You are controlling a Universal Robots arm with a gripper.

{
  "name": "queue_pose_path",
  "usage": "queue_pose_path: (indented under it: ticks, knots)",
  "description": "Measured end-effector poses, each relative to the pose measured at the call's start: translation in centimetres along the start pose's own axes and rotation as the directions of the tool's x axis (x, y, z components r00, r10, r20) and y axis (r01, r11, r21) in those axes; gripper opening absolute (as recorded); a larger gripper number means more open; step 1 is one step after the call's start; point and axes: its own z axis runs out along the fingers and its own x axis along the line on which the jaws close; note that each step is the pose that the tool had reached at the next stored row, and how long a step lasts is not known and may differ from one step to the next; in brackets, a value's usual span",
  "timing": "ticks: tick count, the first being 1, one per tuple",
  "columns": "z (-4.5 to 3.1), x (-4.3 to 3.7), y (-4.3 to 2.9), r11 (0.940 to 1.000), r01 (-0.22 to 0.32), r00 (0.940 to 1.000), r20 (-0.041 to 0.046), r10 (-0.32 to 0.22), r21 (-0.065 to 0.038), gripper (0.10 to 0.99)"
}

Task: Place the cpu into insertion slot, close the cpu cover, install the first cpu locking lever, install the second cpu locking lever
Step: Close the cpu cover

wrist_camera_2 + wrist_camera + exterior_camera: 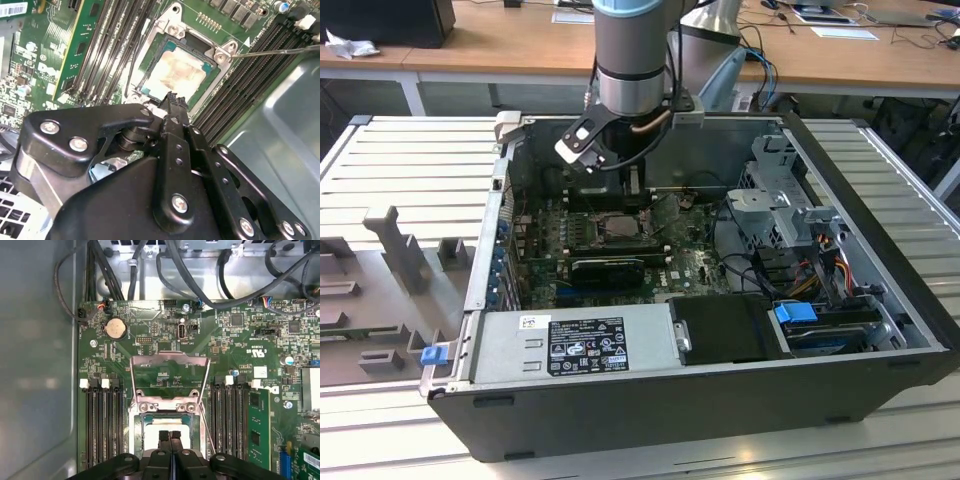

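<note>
The cpu lies flat inside the insertion slot of the green motherboard, pale metal face up. My gripper hovers just over the chip's edge, its black fingers pressed together and holding nothing. In the first wrist view the shut fingertips cover part of the cpu. The cpu cover is swung open and lies back beyond its hinge. A thin locking lever stands raised beside the socket. In the exterior view the gripper reaches down into the case above the socket.
Black memory slots flank the socket on both sides. A green card stands upright beside them. Black cables cross beyond the board. The power supply and drive cage crowd the case, with its grey wall close by.
</note>
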Motion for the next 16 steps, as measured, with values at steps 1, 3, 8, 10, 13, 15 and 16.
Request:
queue_pose_path:
  ticks: [1,3,8,10,13,15,16]
  knots:
    - [-0.03,0.01,0.06,1.0000,0.000,1.0000,-0.0003,0.000,0.001,0.106]
    - [0.00,0.01,0.62,1.0000,0.000,1.0000,-0.0001,0.000,0.001,0.106]
    - [-1.00,0.04,1.03,1.0000,0.000,1.0000,0.0001,0.000,0.003,0.106]
    - [-1.47,0.05,1.09,1.0000,0.000,1.0000,0.0005,0.000,0.004,0.106]
    - [-1.43,0.06,1.98,0.9999,0.000,1.0000,0.0010,0.000,0.012,0.106]
    - [-1.94,0.08,2.40,0.9998,0.000,1.0000,0.0011,0.000,0.019,0.106]
    - [-2.02,0.09,2.50,0.9998,0.000,1.0000,0.0010,0.000,0.019,0.106]
